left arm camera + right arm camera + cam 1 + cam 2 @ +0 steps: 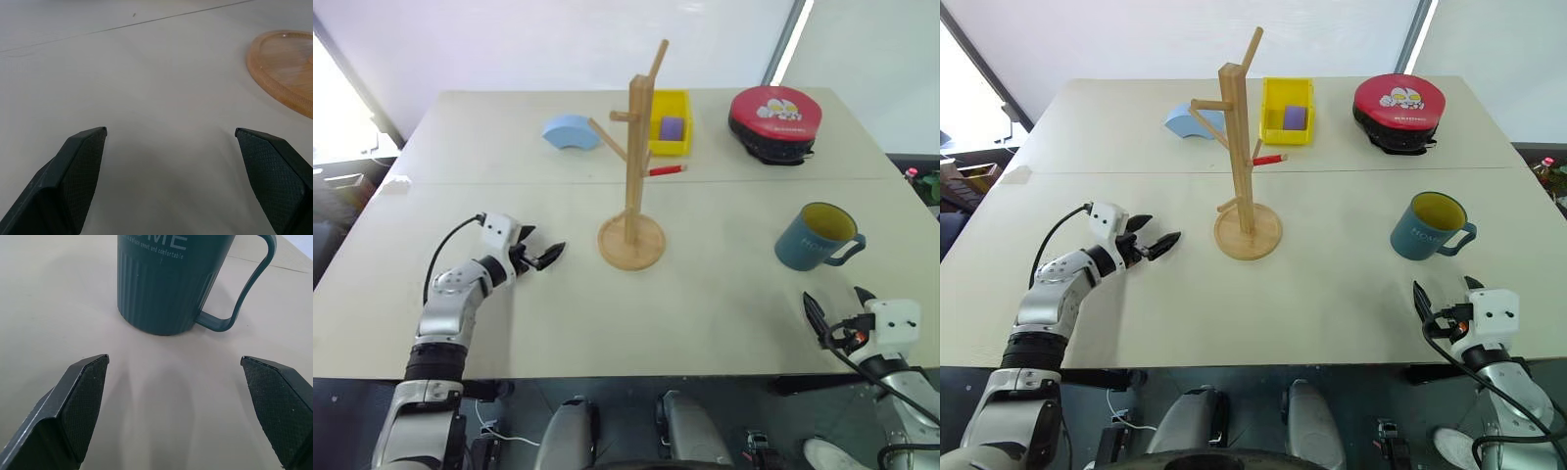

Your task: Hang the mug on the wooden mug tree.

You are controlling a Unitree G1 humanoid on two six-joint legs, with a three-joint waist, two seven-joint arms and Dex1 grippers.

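The blue-grey mug (815, 238) with a yellow inside stands upright on the table's right side, its handle turned to the right. My right gripper (837, 308) hovers open at the table's near edge, a short way in front of the mug (168, 281), nothing between its fingers. The wooden mug tree (633, 176) stands at the table's middle on its round base (286, 63). My left gripper (543, 255) is open low over the table, a little to the left of that base, and holds nothing.
Behind the tree sit a yellow bin (670, 122) holding a purple block, a red marker (666, 170) and a light-blue curved block (571, 131). A red and black round case (774, 119) lies at the back right. A flat pale patch shows at the left edge.
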